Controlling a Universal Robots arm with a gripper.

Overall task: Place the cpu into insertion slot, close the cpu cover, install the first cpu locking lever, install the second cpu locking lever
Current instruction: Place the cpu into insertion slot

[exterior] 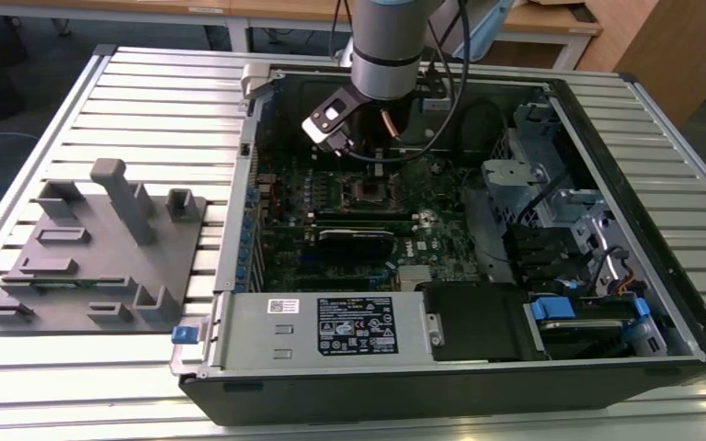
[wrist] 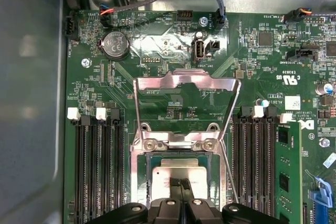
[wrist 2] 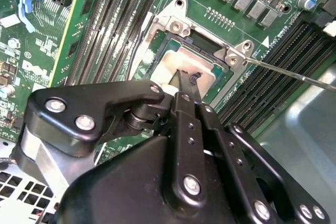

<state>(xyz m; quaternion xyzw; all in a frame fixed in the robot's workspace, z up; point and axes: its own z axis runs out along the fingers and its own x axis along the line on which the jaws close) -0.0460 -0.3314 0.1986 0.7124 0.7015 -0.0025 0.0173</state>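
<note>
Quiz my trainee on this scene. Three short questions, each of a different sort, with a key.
1. True or false: the cover is closed over the cpu.
2. In the first wrist view, the gripper has its fingertips over: A) the cpu, B) the coin battery, C) the memory slots.
3. Fill in: in the exterior view, the grey fixture lies to the view's ____ of the case.

Key
1. False: the cover is swung open and the cpu's top is bare.
2. A
3. left
</note>
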